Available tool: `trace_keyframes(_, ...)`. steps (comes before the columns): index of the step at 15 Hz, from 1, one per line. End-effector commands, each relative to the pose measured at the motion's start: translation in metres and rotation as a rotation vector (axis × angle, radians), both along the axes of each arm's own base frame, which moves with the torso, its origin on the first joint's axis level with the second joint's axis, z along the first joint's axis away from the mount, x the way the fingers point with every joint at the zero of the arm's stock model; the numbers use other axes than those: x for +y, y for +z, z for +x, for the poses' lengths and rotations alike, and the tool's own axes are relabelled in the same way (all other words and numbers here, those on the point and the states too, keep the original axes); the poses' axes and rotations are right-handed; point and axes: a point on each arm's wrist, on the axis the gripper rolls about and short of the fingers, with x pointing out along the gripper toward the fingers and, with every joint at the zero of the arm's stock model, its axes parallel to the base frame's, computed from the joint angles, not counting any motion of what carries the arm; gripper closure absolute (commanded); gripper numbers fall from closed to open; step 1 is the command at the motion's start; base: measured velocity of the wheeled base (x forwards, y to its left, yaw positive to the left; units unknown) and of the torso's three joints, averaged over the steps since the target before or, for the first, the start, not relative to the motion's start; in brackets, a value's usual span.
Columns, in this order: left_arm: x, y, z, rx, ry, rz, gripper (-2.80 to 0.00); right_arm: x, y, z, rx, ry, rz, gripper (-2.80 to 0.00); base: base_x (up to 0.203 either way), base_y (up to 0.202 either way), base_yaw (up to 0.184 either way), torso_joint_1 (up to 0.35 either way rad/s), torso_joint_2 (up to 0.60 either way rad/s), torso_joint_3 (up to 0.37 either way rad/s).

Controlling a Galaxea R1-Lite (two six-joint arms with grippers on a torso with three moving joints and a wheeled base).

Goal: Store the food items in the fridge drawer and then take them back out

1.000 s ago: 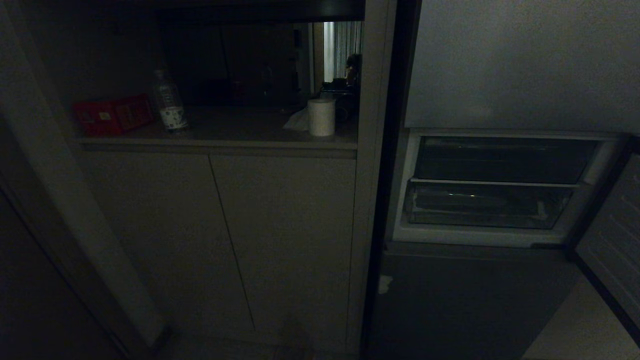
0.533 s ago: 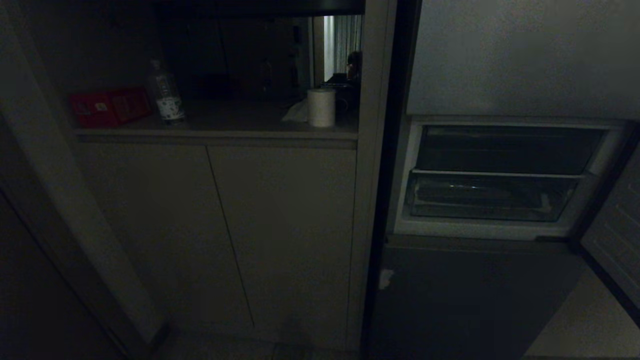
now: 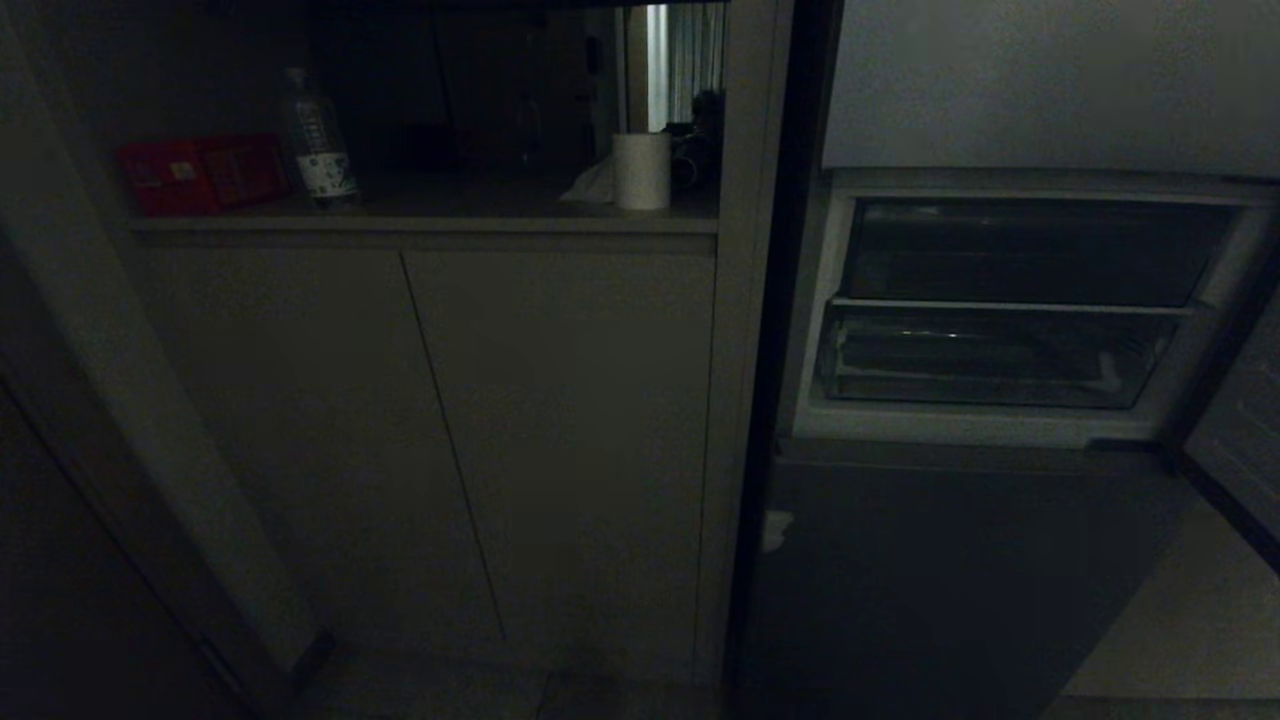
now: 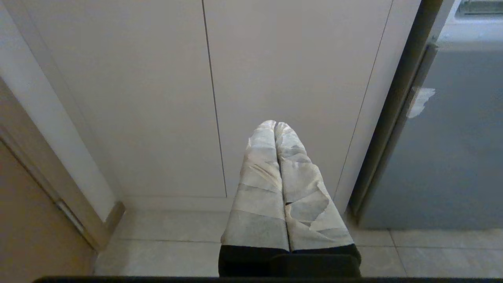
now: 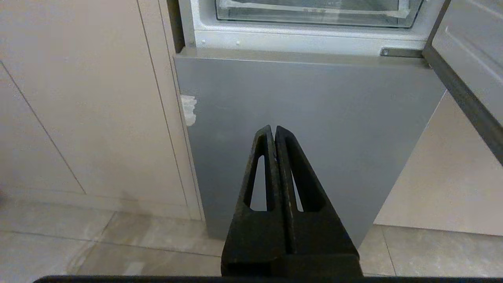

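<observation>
**A:** Where's the fridge drawer (image 3: 990, 355)?

**B:** Ahead on my right, under the darker compartment (image 3: 1020, 250), pushed in. Clear plastic; I'd judge it light, stiff and slick, so I'd hook its top front edge.

**A:** And the claws?

**B:** Right claw (image 5: 275, 131) is pressed shut, empty, low before the grey lower door (image 5: 314, 129), well below the drawer. Left claw (image 4: 276, 125) is shut too, facing the cabinet doors (image 4: 212, 98). I can't see the food items.
</observation>
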Motion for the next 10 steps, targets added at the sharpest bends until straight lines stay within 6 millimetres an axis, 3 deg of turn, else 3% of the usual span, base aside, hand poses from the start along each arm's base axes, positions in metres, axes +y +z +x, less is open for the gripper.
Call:
trace_keyframes(1,0.0,0.0,0.0,0.001,0.0,0.002,0.0,0.0,-0.001,0.0,0.011,0.006,-0.052,0.0,0.0,0.0,0.0,-0.063,0.13,0.069)
trace_keyframes(3,0.0,0.0,0.0,0.004,0.0,0.011,0.0,0.0,0.008,-0.002,-0.006,0.009,-0.079,0.0,0.0,0.0,0.0,-0.026,0.07,0.034)
trace_keyframes(5,0.0,0.0,0.0,0.004,-0.003,0.018,0.0,0.0,0.049,0.0,-0.016,0.017,-0.053,0.0,0.0,0.0,0.0,-0.005,0.02,0.007)
trace_keyframes(8,0.0,0.0,0.0,0.002,-0.005,0.025,0.0,0.002,0.106,0.029,0.067,0.061,0.005,0.0,0.0,0.0,0.0,0.0,0.0,0.0)
trace_keyframes(10,0.0,0.0,0.0,0.0,0.0,0.019,0.0,0.004,0.131,0.078,0.191,0.129,0.03,0.0,0.0,0.0,0.0,0.0,0.0,0.0)
